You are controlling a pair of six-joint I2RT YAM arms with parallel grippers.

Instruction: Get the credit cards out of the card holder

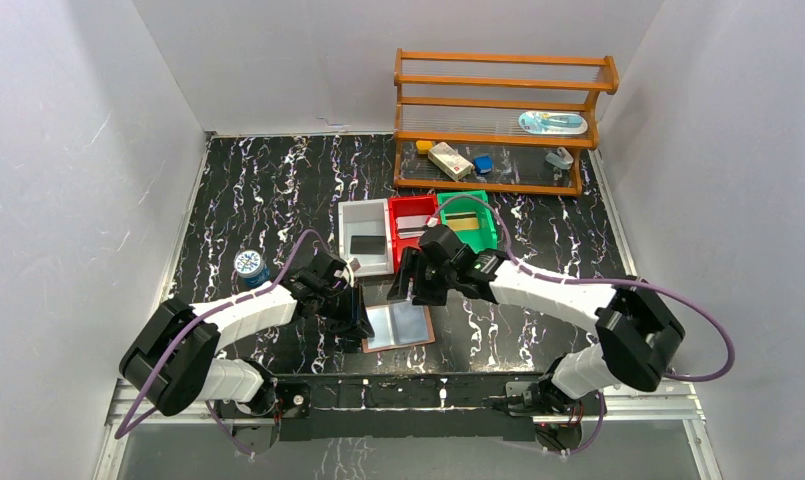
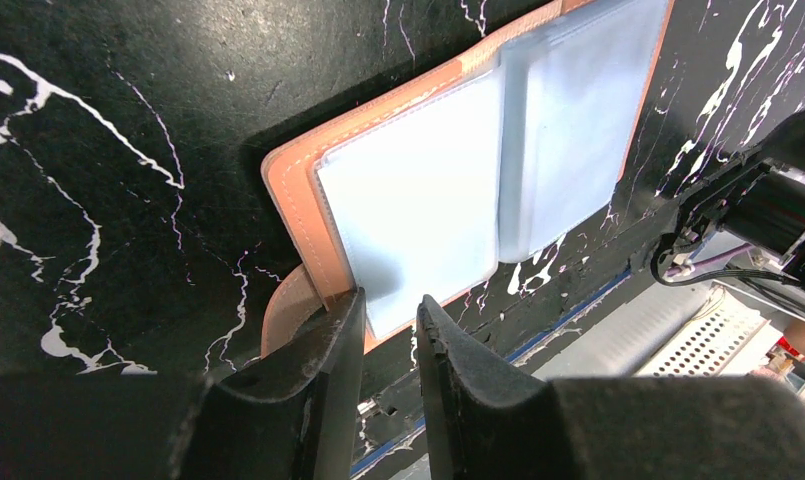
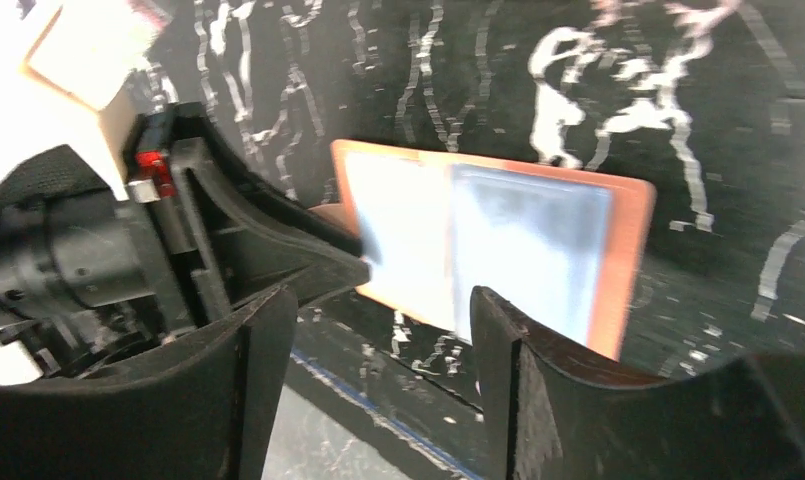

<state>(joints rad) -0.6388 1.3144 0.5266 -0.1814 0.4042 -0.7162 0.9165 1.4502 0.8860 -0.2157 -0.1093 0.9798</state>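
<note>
Card holder (image 1: 398, 325) lies open flat at the table's (image 1: 258, 190) near edge. Left gripper (image 2: 390, 305) sits at its left edge, fingers nearly together, and I can't tell if they're pinching it. Just beyond, right gripper (image 3: 383, 300) hovers with fingers spread and empty.

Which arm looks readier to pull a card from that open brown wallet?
Probably right: the left gripper, fingers nearly together, straddles the edge of the pale blue pocket in the open tan-brown leather card holder, while the right gripper hangs open, apart from it.
</note>
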